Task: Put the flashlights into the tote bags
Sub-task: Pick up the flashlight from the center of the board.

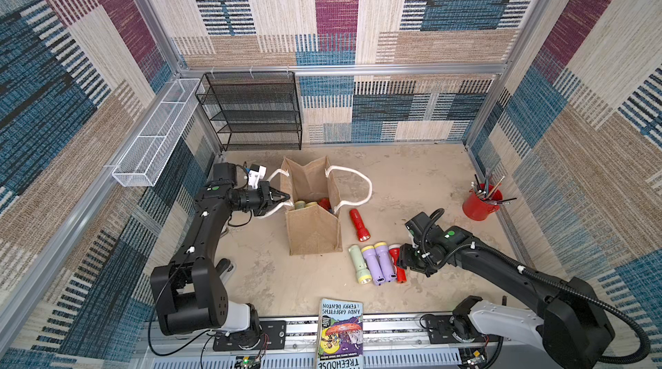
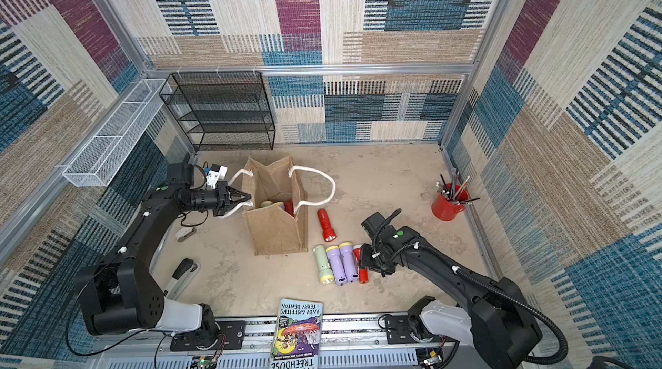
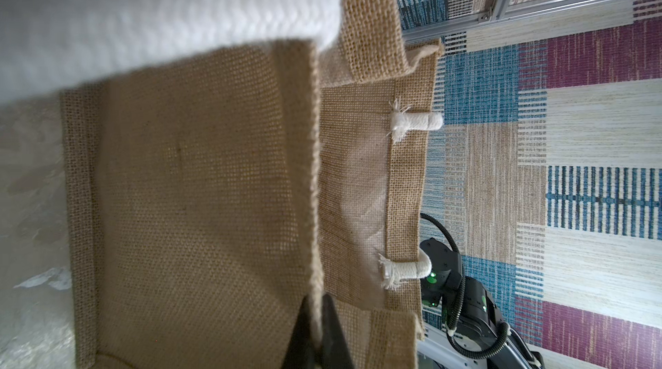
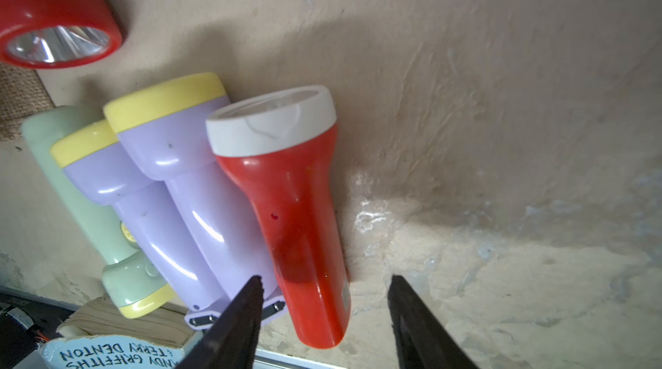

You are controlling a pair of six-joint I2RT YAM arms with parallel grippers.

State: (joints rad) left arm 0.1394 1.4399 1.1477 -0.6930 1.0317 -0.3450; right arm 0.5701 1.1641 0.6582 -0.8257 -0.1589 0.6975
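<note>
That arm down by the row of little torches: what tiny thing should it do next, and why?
Probably close the right gripper on the red plastic flashlight with the white head: its open jaws straddle the handle without gripping yet. The left gripper pinches the rim of the tan burlap tote bag, so the bag looks ready.

The only print I can read is on the book [image 1: 340, 335] lying at the front edge. In both top views its cover shows "ANDY GRIFFITHS" and "TERRY DENTON", upside down to me, and "TREEHOUSE" at its near end. My right wrist view shows the authors' names too.
</note>
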